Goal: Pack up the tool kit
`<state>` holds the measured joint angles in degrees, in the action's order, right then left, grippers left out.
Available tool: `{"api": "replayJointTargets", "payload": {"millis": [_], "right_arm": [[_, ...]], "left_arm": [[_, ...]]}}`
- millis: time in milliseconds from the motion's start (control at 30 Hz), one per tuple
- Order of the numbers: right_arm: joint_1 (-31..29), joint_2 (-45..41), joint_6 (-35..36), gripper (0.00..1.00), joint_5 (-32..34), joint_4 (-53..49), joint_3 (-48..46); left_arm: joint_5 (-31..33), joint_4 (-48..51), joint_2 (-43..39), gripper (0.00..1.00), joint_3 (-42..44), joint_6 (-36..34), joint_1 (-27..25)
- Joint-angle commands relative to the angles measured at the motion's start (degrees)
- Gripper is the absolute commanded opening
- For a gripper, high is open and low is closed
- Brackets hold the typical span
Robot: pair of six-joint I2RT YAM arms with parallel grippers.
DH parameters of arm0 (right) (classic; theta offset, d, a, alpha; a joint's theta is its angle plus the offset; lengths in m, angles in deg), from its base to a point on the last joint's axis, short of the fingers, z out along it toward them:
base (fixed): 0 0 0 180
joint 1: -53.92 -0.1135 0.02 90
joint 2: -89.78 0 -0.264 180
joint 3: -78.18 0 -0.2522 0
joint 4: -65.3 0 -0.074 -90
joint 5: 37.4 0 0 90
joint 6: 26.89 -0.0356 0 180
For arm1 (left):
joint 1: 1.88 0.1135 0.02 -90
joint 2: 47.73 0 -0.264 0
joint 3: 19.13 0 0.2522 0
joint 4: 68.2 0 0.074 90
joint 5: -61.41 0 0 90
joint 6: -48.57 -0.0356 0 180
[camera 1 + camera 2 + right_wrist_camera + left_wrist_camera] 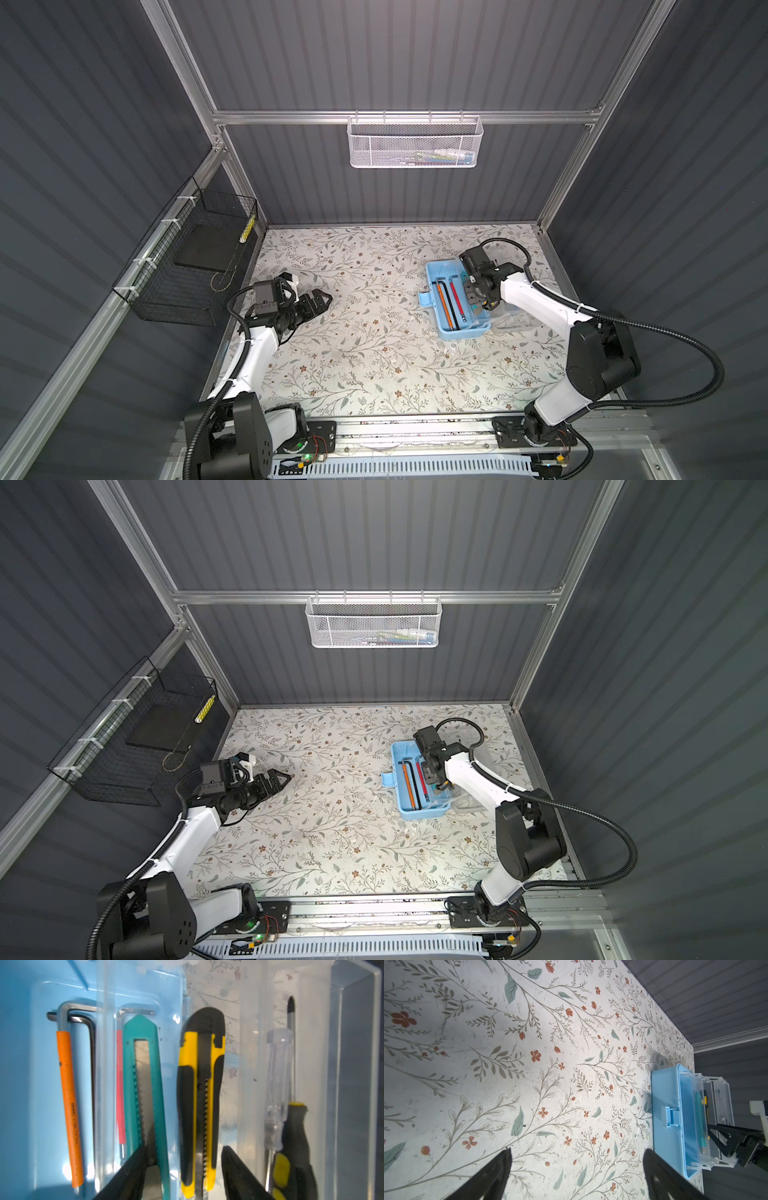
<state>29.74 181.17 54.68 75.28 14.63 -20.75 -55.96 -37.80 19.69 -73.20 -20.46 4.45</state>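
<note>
Since lid (513,322) was flipped open to right, tool kit (463,331) sat on right side of table (374,361) with insides exposed. Right gripper (185,1148) hung over it, jaws partly open, straddling yellow knife (197,1084), gripping nothing afaict. Left gripper (577,1150) hovered well off to left, jaws wide, empty, probably just keeping clear.

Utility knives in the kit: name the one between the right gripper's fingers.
The yellow-and-black knife: the right gripper straddles its end, while the teal knife lies alongside, crossed by one finger.
</note>
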Motion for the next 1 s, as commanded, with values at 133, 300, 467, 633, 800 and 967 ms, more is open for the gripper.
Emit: {"api": "replayJointTargets", "payload": {"millis": [133,300,467,633,800,967], "right_arm": [[0.7,-10.2,1.0,0.67,-4.7,-1.7,2.6],[8.2,-12.3,3.1,0.72,-7.5,-3.9,2.7],[21.6,-16.1,2.9,0.74,-16.4,1.9,-1.2],[33.6,-13.5,1.1,0.77,-28.2,7.7,-2.6],[38.1,-6.4,0.8,0.84,-37.2,10.8,-0.4],[40.6,-1.6,-0.7,0.86,-41.4,13.4,1.1]], "left_arm": [[3.0,0.5,-1.9,1.00,-2.1,0.7,-4.7],[5.8,-6.3,-0.6,1.00,-0.1,6.6,-14.8],[8.1,-12.9,3.7,1.00,-1.0,10.0,-24.3],[11.5,-17.1,12.4,1.00,-6.8,9.6,-33.4],[11.8,-20.3,19.7,1.00,-11.4,9.1,-37.2],[10.2,-24.3,25.3,1.00,-13.6,10.9,-38.3]]}}
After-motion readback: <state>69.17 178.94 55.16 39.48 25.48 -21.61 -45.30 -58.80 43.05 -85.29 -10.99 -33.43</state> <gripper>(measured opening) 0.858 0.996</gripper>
